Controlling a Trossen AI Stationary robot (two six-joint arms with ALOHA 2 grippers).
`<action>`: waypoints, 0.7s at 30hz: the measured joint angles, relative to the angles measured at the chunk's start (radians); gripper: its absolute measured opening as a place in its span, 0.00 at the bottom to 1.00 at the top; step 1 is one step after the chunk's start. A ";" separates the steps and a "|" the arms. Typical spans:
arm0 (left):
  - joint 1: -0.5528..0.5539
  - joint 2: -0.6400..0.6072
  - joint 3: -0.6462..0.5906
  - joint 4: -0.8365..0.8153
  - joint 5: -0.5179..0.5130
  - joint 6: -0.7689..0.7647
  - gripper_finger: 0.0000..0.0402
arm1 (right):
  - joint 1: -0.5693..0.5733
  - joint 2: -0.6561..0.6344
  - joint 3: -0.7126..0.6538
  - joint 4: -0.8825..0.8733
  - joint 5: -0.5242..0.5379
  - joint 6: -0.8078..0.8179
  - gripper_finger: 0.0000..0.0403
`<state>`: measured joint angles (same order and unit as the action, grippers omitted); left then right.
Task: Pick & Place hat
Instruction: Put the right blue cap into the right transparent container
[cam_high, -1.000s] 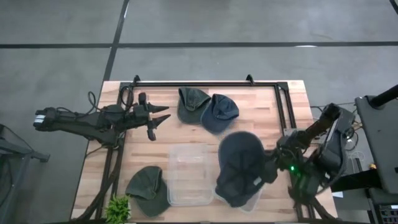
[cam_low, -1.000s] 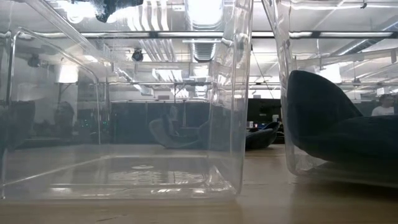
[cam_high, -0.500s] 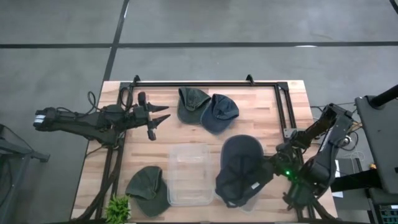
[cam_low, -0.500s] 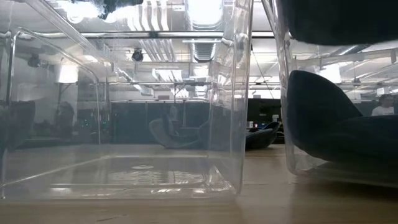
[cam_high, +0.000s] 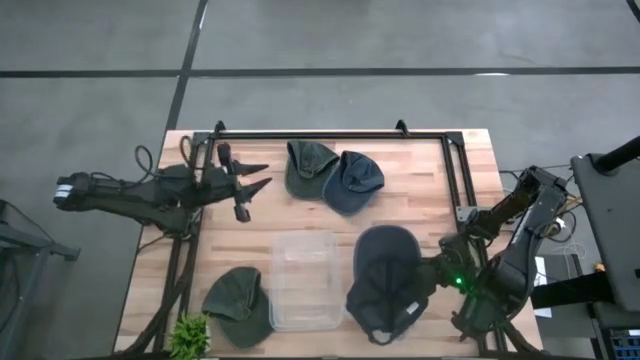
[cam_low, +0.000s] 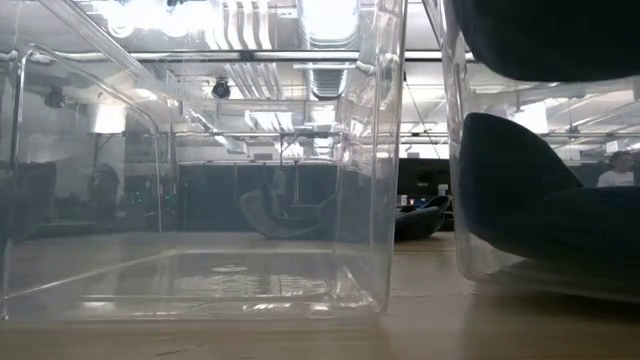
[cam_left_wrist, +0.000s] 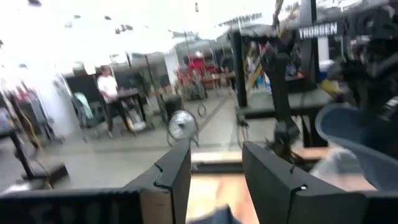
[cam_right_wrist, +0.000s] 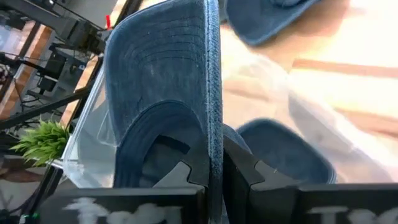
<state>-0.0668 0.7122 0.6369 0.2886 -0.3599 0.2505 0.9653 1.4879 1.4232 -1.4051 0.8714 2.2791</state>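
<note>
Clearly the right gripper (cam_right_wrist: 214, 171) is the one at work: its two dark fingers (cam_right_wrist: 186, 174) are pinched together on the edge of a dark blue cap (cam_high: 385, 270), which hangs from them over the near right part of the wooden table (cam_high: 420, 170). The pinch on the thin rim lets the crown and brim hang free, presumably so the cap can be lowered into the clear bin (cam_right_wrist: 311, 130) beneath it. In the high view the cap covers most of that bin; in the right wrist view another dark cap (cam_right_wrist: 283, 152) already lies inside it, just beyond the fingers, and the low view shows the same bin's wall with a dark shape behind it and the held cap above. So the cap is over the bin but, by my judgement, not yet released. A second, empty clear bin (cam_high: 303, 280) stands just beside, toward the middle of the table. Three more caps wait: a green one (cam_high: 308, 165) touching a blue one (cam_high: 352, 182) at the far side, and another green cap (cam_high: 238, 303) near the front left, by a small green plant (cam_high: 190, 335). The left gripper (cam_high: 255, 185) hovers idle over the table's left side, its fingers spread apart and empty.
</note>
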 joint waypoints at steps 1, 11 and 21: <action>0.002 0.001 0.003 0.014 0.000 0.027 0.34 | -0.009 0.000 0.000 0.016 -0.017 0.002 0.05; 0.002 0.000 0.038 0.031 -0.153 -0.171 0.34 | -0.063 -0.007 0.002 0.091 -0.104 0.017 0.27; 0.002 -0.008 0.050 0.033 -0.162 -0.477 0.34 | -0.071 -0.013 0.055 0.047 -0.217 0.038 0.58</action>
<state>-0.0650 0.7044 0.6868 0.3217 -0.5216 -0.2269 0.8946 1.4746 1.4786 -1.3580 0.6544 2.3172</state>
